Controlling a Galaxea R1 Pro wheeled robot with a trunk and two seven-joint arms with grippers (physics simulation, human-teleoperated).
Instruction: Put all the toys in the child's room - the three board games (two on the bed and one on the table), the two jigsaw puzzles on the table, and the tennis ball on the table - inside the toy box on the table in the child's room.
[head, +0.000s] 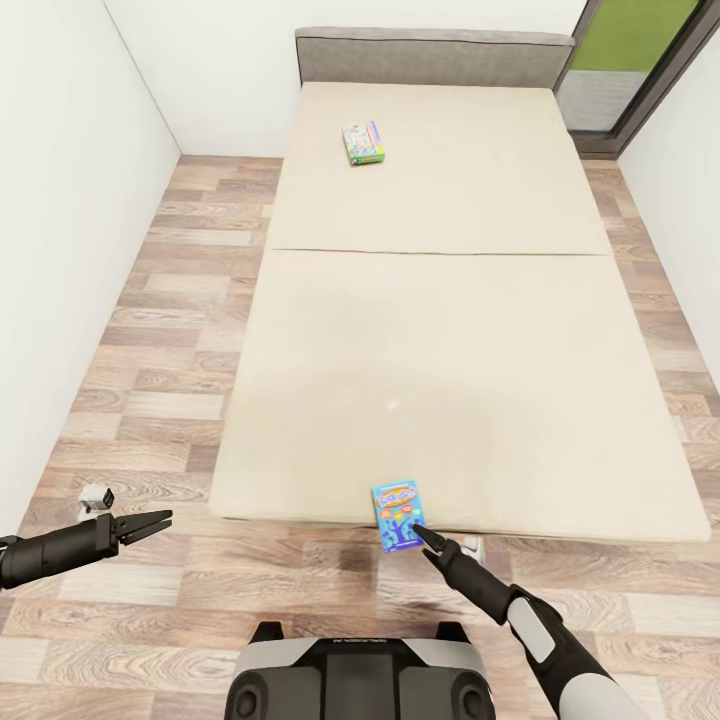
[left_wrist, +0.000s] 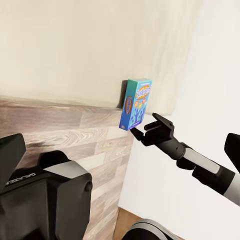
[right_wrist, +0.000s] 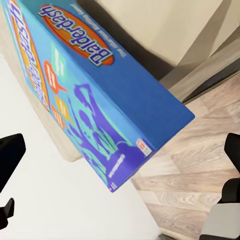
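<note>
A blue board game (head: 398, 515) reading "Balderdash" lies at the near edge of the cream bed (head: 440, 350), its lower end hanging over the floor. My right gripper (head: 420, 535) is at that box's near right corner, open. In the right wrist view its fingers (right_wrist: 10, 155) are spread wide, with the blue box (right_wrist: 95, 95) close ahead. The left wrist view has the same box (left_wrist: 136, 104) with the right gripper (left_wrist: 146, 127) touching its lower corner. A second, green board game (head: 365, 143) lies far up the bed near the headboard. My left gripper (head: 150, 522) hangs open over the floor, left of the bed.
White walls close in on both sides, with strips of wood-plank floor (head: 170, 300) beside the bed. A grey headboard (head: 435, 55) is at the far end and a glazed door (head: 620, 70) at the far right. A small white-grey object (head: 95, 497) sits on the floor by my left gripper.
</note>
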